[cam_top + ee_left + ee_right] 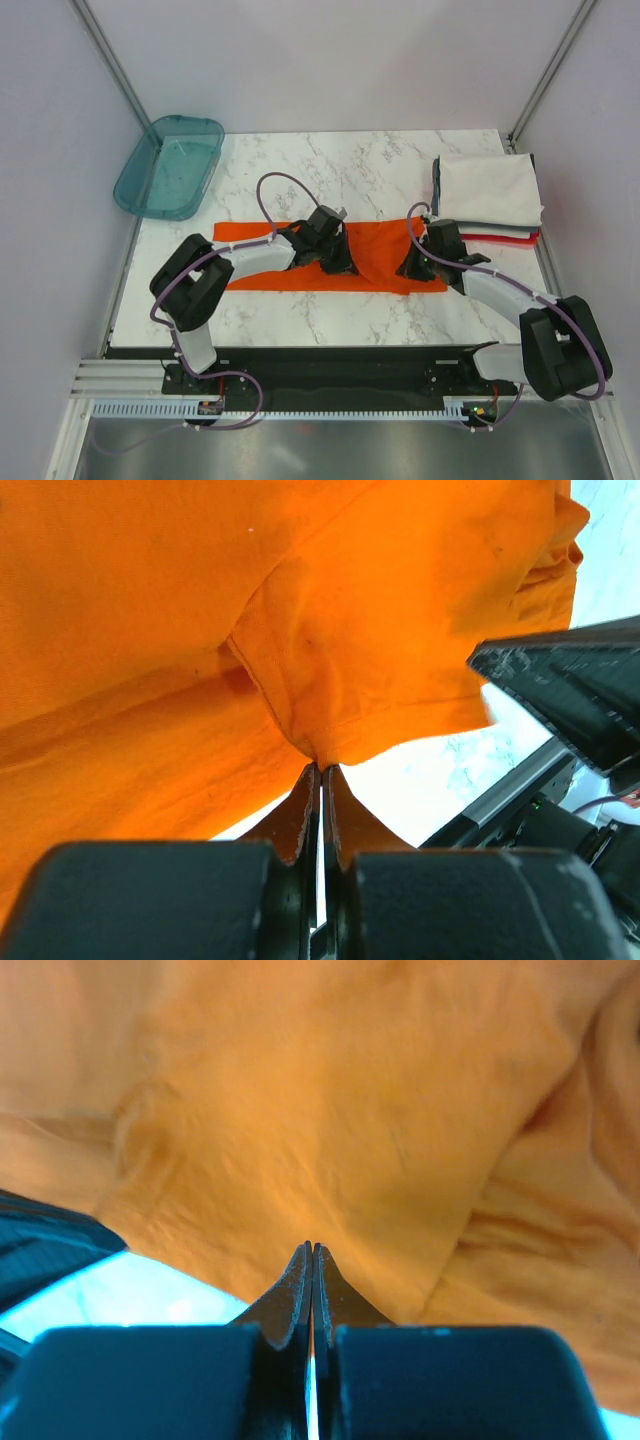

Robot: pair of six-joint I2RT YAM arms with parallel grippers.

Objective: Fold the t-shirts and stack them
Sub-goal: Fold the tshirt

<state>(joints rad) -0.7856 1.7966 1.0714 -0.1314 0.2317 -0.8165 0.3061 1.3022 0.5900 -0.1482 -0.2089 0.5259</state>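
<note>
Top external view: one bright orange cloth t-shirt (380,250) lies mid-frame, and one folded stack of shirts (490,190), white over red, sits at right. Two arms bend inward. The left gripper (320,770) pinches orange fabric and the right gripper (310,1250) is empty over it, both with jaws closed.

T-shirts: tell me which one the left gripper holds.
The orange t-shirt, spread mid-table, pinched by the left gripper; the others lie folded in the stack at right.
</note>
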